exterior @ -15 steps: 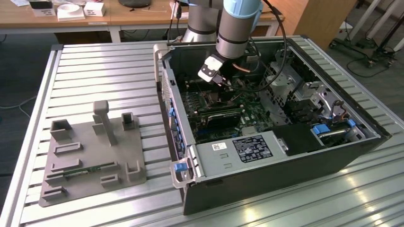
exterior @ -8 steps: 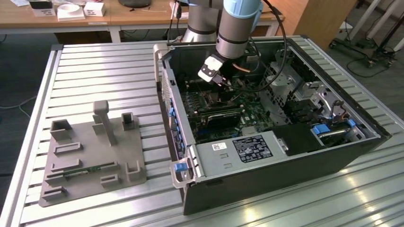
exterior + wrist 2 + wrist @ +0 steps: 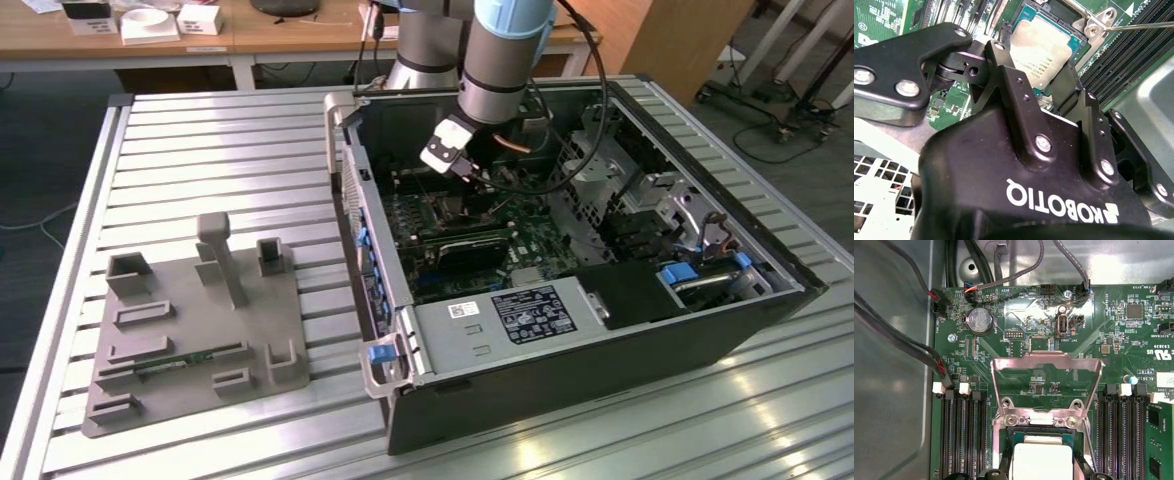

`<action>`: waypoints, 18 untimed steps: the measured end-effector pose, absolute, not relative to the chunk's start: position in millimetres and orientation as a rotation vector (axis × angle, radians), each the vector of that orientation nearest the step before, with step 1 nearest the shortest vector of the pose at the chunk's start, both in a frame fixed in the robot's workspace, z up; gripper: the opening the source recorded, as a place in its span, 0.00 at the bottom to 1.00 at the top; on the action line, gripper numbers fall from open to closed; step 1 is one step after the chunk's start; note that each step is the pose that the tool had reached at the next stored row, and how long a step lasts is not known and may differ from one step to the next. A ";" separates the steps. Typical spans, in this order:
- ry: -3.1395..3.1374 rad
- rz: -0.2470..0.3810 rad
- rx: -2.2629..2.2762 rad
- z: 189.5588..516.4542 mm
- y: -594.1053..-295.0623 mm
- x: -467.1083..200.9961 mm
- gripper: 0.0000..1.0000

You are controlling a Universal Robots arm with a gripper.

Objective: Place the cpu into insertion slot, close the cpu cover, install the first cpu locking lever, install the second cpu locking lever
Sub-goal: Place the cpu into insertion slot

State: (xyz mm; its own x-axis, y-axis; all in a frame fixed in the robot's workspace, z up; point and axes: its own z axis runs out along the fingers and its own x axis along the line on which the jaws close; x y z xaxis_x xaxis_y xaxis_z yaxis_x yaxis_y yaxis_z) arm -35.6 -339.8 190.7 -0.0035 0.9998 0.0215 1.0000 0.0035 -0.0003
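The cpu [image 3: 1042, 460], a flat square chip with a silvery top, lies in the insertion slot [image 3: 1000, 436] on the green board. In both wrist views my gripper [image 3: 1041, 463] has its black fingers [image 3: 1004, 60] against two opposite edges of the cpu [image 3: 1046, 45], shut on it. The cpu cover [image 3: 1046, 361], a silvery frame with a cut-out centre, stands swung open beyond the slot. A thin metal locking lever [image 3: 1146, 24] sticks out past the slot's rim [image 3: 1083, 21]. In the exterior view the gripper [image 3: 461, 172] reaches down into the open computer case.
Long black memory slots [image 3: 961, 435] flank the socket on both sides. Cables [image 3: 904, 342] run along the case floor beside the board. The case walls [image 3: 344, 170] and the drive cage [image 3: 514, 318] ring the working area. A grey fixture plate [image 3: 187, 330] lies on the table at the exterior view's left.
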 end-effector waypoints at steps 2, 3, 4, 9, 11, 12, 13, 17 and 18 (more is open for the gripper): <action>-2.214 -0.024 -2.207 190.6 -339.8 -35.6 0.54; -2.214 -0.023 -2.206 190.6 -339.8 -35.6 0.54; -2.214 -0.023 -2.206 190.6 -339.8 -35.6 0.54; -2.214 -0.024 -2.206 190.4 -339.8 -35.5 0.54; -2.214 -0.027 -2.206 189.8 -339.4 -35.3 0.55; -2.214 -0.026 -2.206 189.8 -339.5 -35.4 0.61; -2.214 -0.025 -2.206 190.0 -339.6 -35.5 0.61; -2.214 -0.023 -2.206 190.3 -339.8 -35.6 0.61; -2.214 -0.024 -2.206 190.3 -339.8 -35.6 0.61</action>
State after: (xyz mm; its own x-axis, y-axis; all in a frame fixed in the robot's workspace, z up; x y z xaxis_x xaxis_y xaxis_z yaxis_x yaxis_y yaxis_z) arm -35.6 -339.8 190.3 -0.0035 0.9998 0.0217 1.0000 0.0035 -0.0004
